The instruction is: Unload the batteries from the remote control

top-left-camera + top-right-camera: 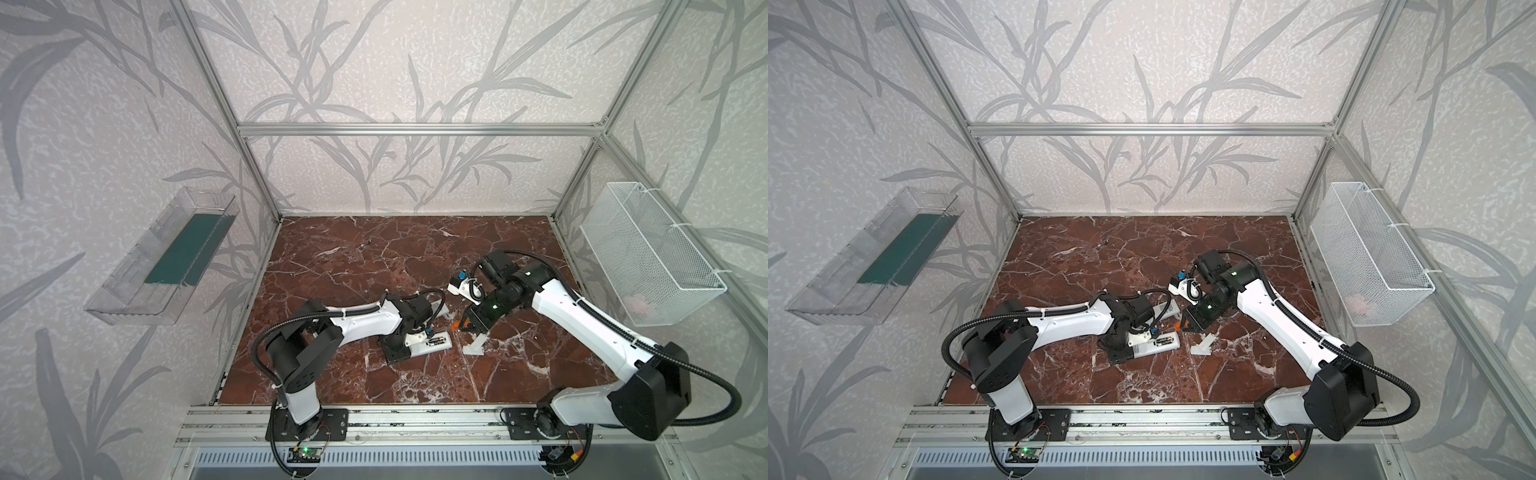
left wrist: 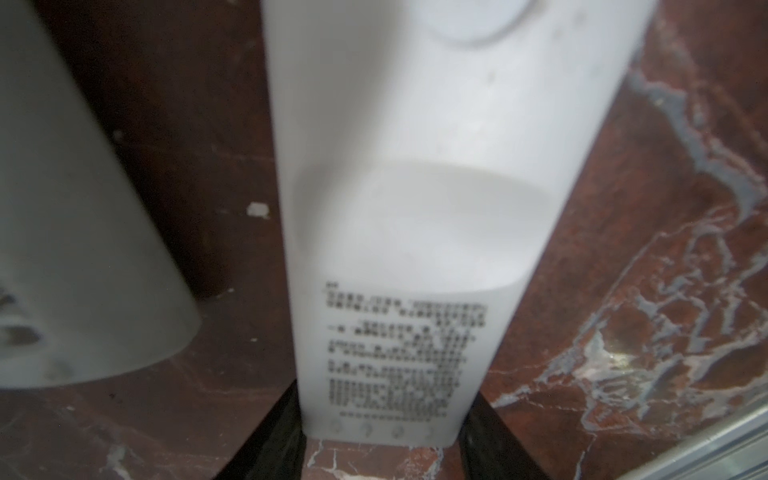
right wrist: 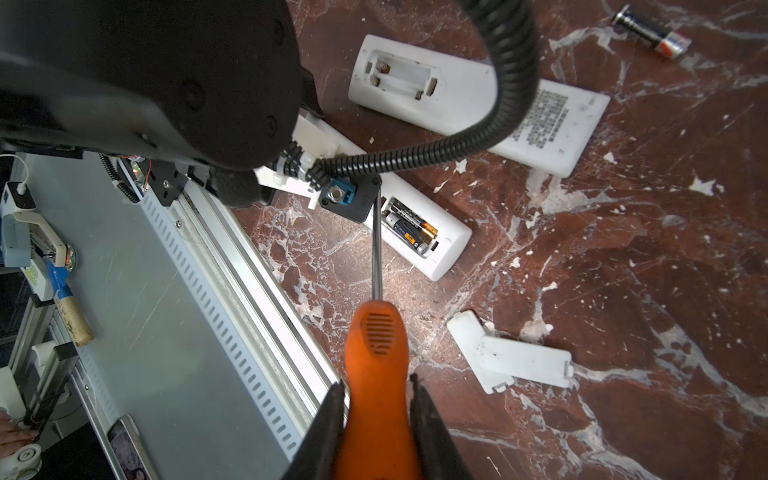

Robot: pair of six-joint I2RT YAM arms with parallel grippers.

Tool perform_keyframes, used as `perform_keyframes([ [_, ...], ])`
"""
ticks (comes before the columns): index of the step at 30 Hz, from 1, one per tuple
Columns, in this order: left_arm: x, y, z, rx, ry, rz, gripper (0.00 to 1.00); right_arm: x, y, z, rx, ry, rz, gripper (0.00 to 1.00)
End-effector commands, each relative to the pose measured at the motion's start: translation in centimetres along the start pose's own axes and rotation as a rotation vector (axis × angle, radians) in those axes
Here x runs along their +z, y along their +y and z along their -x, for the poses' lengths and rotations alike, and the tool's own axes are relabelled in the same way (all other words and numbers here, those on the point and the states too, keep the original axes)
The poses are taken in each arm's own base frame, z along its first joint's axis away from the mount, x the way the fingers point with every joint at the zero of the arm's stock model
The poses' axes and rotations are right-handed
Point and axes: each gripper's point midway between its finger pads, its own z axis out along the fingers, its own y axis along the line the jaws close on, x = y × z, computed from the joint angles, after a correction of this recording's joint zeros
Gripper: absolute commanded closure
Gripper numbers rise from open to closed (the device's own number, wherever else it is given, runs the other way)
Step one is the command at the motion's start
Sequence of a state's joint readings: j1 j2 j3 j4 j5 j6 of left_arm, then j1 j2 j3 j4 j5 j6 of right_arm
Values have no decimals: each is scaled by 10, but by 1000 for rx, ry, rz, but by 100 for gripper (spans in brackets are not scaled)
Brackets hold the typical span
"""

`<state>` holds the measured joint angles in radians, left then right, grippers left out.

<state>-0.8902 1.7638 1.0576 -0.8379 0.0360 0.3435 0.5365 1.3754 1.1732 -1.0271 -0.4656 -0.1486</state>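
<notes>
Bay of white plastic remote (image 3: 457, 104) lay empty, one slim dark battery (image 1: 365, 244) loose at eleven o'clock; second white remote (image 3: 451, 245) held two batteries (image 3: 409, 226); right gripper (image 3: 376, 380) clenched orange-handled screwdriver (image 3: 374, 332), left gripper (image 2: 382, 449) grip unclear

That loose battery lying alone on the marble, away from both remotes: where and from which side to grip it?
Grip the loose battery across its dark mid-body, coming down from above, jaws astride its narrow width. It lies on its side on the marble table with bare surface along both long sides; pinching end to end would likely slip.
</notes>
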Motion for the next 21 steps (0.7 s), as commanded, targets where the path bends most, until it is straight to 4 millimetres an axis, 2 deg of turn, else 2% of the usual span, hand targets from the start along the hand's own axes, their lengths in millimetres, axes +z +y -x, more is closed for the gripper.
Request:
perform_keyframes([
  [1,0,-5,-1,-3,-9,-30,47,-11,0,-8,21,22,-45,100],
  [8,-2,-3,-1,-15,-13,-21,52,-15,-5,-21,41,26,-92,100],
  [21,-3,-1,0,-29,-16,-12,54,11,4,-16,28,66,-18,100],
])
